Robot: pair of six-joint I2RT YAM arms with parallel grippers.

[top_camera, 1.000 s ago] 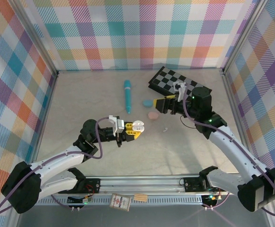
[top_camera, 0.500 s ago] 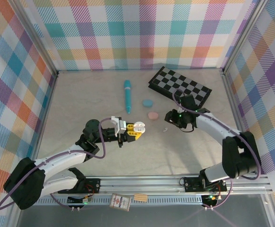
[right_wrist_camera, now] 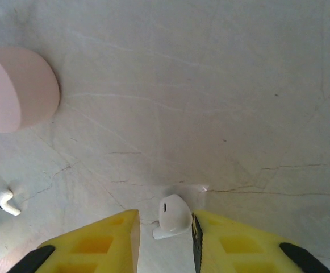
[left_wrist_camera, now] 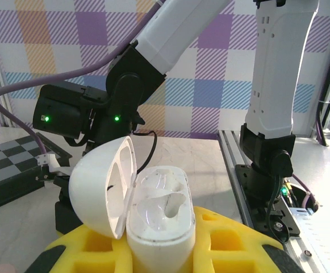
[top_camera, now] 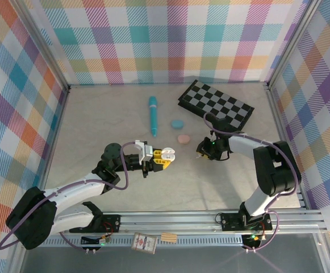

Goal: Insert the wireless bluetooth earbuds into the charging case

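My left gripper [top_camera: 162,156] is shut on a white charging case [top_camera: 167,152] and holds it above the table. In the left wrist view the case [left_wrist_camera: 162,224] stands between the yellow fingers [left_wrist_camera: 233,239], its lid [left_wrist_camera: 99,190] swung open to the left and both sockets empty. My right gripper [top_camera: 202,152] is down at the table, right of the case. In the right wrist view it [right_wrist_camera: 165,216] is open, and a white earbud [right_wrist_camera: 173,213] lies on the table between its fingers, touching the right one. A second white earbud [right_wrist_camera: 5,201] lies far left.
A pink oval case [top_camera: 183,138] [right_wrist_camera: 17,88] and a light blue one [top_camera: 177,123] lie behind the grippers. A teal pen [top_camera: 153,115] lies at the back left. A folded chessboard [top_camera: 216,104] sits at the back right. Checked walls enclose the table.
My right arm has swung down from above the chessboard and lowered its gripper to the table around the white earbud. The left gripper has stayed put with the open case.
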